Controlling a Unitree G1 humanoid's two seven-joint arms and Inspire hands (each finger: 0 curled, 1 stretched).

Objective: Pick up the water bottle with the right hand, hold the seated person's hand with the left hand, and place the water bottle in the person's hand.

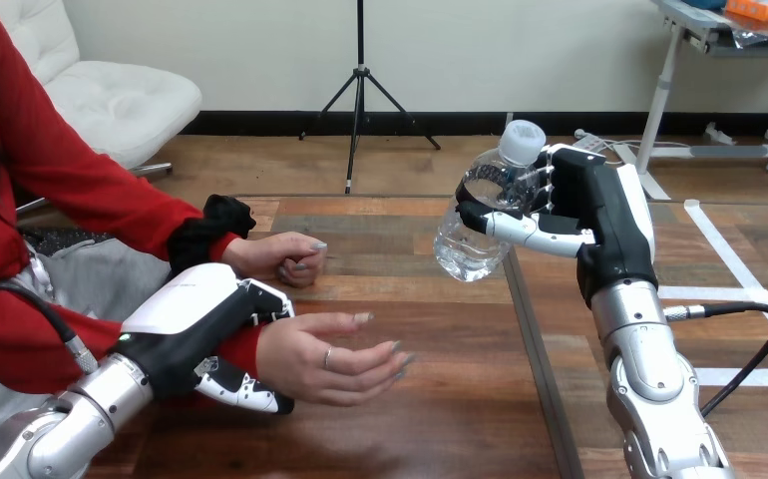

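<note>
Right hand [599,215] raised above worktop [430,429], fingers and thumb wrapped round water bottle [475,235]. Bottle clear, tilted, white cap pointing up toward view's right, off surface. Left hand [200,329] clasped round person's wrist [250,347], fingers curled beneath it. Person's open hand [330,359] palm-down, low over worktop, well apart from bottle. Person's other hand [280,259] rests behind, loosely curled.

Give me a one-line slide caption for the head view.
Right robot hand holds the water bottle aloft; left robot hand grips the person's wrist, palm open.
</note>
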